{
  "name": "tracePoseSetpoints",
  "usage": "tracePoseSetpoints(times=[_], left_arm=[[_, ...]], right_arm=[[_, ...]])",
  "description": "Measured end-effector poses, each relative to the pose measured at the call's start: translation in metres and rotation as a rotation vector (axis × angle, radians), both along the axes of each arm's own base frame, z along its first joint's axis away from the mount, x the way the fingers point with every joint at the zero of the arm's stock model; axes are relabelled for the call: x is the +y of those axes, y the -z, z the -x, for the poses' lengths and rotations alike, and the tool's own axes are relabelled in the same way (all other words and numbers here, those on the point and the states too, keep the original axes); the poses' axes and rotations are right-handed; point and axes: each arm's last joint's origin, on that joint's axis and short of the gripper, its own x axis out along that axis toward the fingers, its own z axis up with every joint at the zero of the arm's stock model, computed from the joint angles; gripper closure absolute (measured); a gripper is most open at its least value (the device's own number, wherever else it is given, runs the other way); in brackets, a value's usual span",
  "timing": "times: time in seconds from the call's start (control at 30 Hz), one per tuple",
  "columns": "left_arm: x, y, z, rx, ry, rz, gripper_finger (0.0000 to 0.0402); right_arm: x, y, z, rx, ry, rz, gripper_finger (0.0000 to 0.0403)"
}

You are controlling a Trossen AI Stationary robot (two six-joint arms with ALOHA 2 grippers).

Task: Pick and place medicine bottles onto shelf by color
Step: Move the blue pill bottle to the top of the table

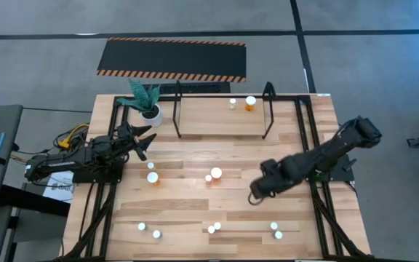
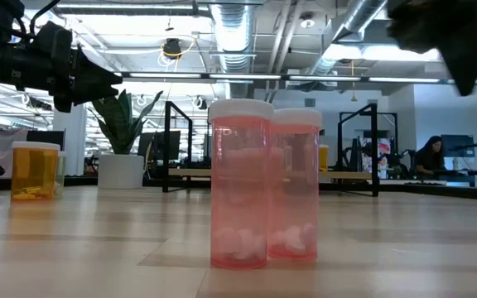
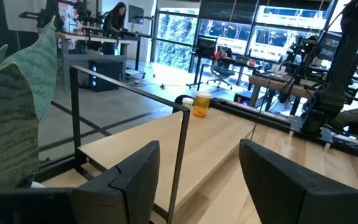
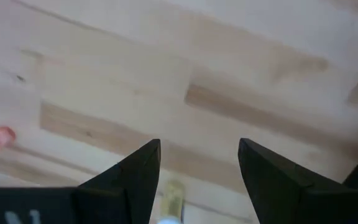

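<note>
you have two medicine bottles [image 1: 250, 102] on the shelf [image 1: 222, 116] at the table's far edge; some ten others dot the table's middle and near edge. your right gripper [image 1: 255, 196] hangs parted and empty right of centre, open wood around it. left gripper [image 1: 145, 140], parted and empty, waits by the plant [image 1: 145, 98].

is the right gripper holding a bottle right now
No, in the right wrist view the right gripper has its dark fingers apart with nothing held between them.
</note>
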Motion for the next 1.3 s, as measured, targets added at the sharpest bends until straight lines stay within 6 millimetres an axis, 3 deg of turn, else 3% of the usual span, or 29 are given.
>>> tracePoseSetpoints(times=[0.6, 0.93, 1.3], left_arm=[[0.0, 0.0, 0.0, 0.001, -0.001, 0.0, 0.0193], [0.0, 0.0, 0.0, 0.0, 0.0, 0.0, 0.0193], [0.0, 0.0, 0.0, 0.001, 0.0, 0.0, 0.0193]], right_arm=[[0.093, 0.027, 0.03, -0.007, -0.114, -0.038, 0.0166], [0.116, 0.041, 0.032, -0.044, -0.158, -0.062, 0.0166], [0.121, 0.046, 0.029, -0.068, -0.177, -0.066, 0.0166]])
